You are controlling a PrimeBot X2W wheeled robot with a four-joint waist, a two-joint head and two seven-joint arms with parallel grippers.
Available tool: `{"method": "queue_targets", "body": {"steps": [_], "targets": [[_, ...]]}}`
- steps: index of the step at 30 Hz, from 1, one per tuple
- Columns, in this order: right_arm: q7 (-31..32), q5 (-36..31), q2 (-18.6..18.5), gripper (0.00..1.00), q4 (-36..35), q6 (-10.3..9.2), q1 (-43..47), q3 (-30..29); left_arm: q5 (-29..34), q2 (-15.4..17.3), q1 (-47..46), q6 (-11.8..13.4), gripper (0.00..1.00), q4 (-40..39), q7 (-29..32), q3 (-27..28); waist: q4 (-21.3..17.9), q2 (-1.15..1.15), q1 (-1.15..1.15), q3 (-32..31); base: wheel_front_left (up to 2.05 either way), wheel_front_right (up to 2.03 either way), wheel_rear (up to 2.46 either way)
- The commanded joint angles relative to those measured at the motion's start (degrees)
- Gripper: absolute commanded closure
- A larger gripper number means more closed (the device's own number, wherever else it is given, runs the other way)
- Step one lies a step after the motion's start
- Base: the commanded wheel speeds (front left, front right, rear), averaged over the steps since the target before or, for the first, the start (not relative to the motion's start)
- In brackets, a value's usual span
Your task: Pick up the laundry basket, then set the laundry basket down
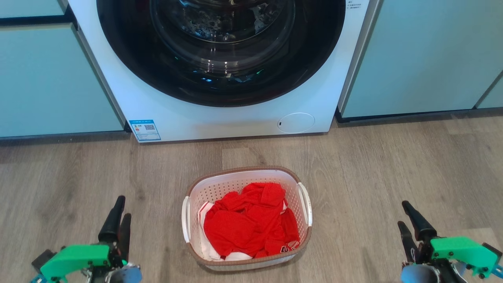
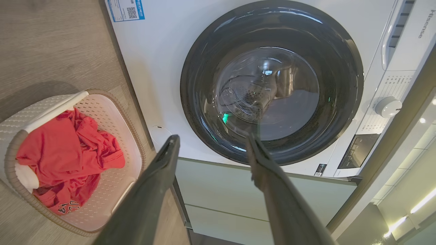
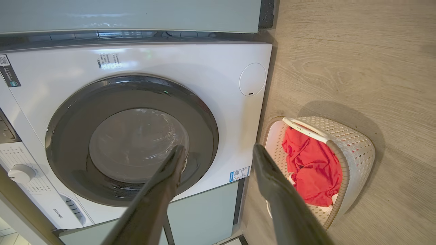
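Right, I've got the small rounded-rectangular white plastic laundry basket [image 1: 220,189], perforated walls and brown woven-look rim, sitting on the grey wood-grain floor [image 1: 393,165], with crumpled red and white clothes [image 1: 247,220] heaped inside. Just beyond the basket stands the glossy white front-loading washing machine [image 1: 235,118] with its round dark glass door [image 1: 220,51]. My left gripper [image 1: 123,207] hangs well to the basket's left, fingers parted, gripping nothing. My right gripper [image 1: 402,214] sits well to its right, likewise spread.

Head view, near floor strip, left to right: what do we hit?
In order: left gripper → laundry basket with red clothes inside → right gripper.
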Motion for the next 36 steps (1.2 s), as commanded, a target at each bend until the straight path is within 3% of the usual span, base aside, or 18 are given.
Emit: {"method": "queue_targets", "body": {"steps": [1, 13, 36], "targets": [[-0.7, -1.1, -0.4, 0.0, -2.2, 0.02, -2.3, 0.4, 1.0, 0.5, -2.2, 0.0, 0.0, -2.7, -0.7, 0.0, 0.0, 0.0, 0.0, 0.0, 0.0, 0.0, 0.0], [-2.7, -9.8, -0.4, 0.0, -4.5, 0.03, -2.5, 1.9, 9.3, 0.6, -2.1, 1.3, 0.0, -7.0, -2.7, -1.1, -0.1, 0.0, 0.0, 0.0, 0.0, 0.0, 0.0], [-6.5, -32.1, -0.6, 0.0, -9.7, 0.06, -2.9, 6.6, 34.5, 1.2, -1.8, 5.8, 0.0, -11.7, -6.6, -6.8, -0.2, 0.0, 0.0, 0.3, 0.0, 0.0, 0.0]]}}
